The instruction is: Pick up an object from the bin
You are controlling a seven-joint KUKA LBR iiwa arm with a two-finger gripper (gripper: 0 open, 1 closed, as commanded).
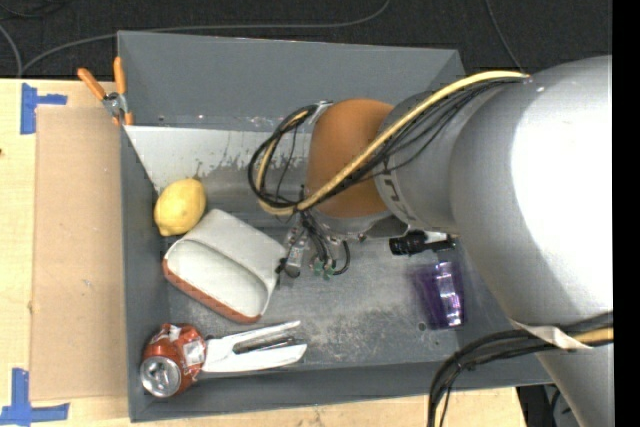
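My gripper point(303, 253) hangs low in the middle of the bin, just below the orange cover on the wrist. It stands right at the right-hand end of a white cushion-like pad with a reddish-brown underside point(222, 273), which lies flat left of centre. Whether it touches the pad I cannot tell. A short black marker point(421, 241) lies a little to the gripper's right, partly under the arm.
A yellow lemon point(180, 205) sits by the left wall. A crushed red can point(172, 360) and a white plastic tool point(256, 347) lie at the front left. A purple translucent item point(441, 293) rests at the right. The arm covers the bin's right side.
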